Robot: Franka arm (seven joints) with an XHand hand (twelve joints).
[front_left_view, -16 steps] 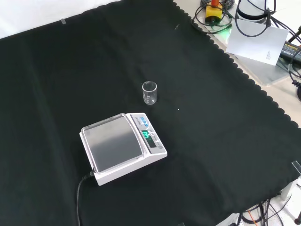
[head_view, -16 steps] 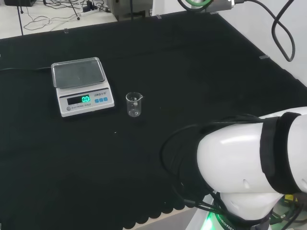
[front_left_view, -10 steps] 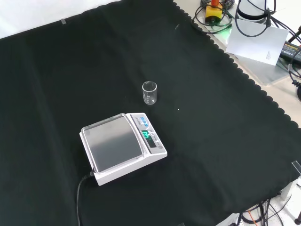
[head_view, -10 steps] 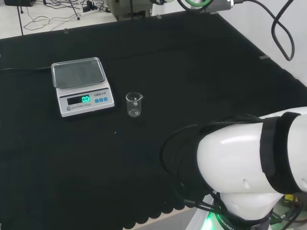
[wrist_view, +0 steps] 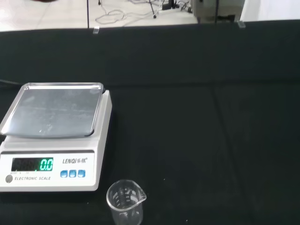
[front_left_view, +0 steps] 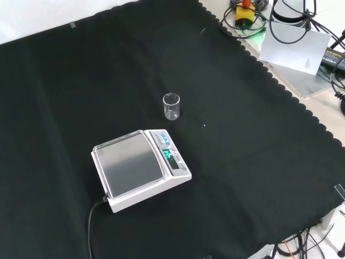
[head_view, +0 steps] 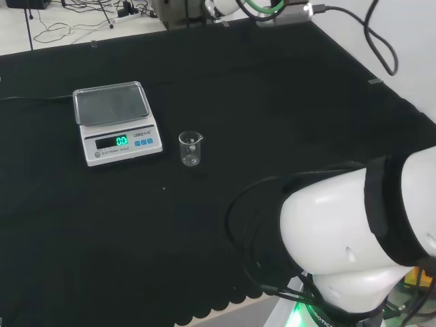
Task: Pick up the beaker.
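Beaker (head_view: 191,149) (front_left_view: 171,106) (wrist_view: 125,203): small, clear, upright, spouted.

A white scale (head_view: 116,122) with a bare steel pan (front_left_view: 132,167) and a lit green display (wrist_view: 33,164) sits on the black cloth (front_left_view: 253,162), its cord (front_left_view: 91,226) trailing off.
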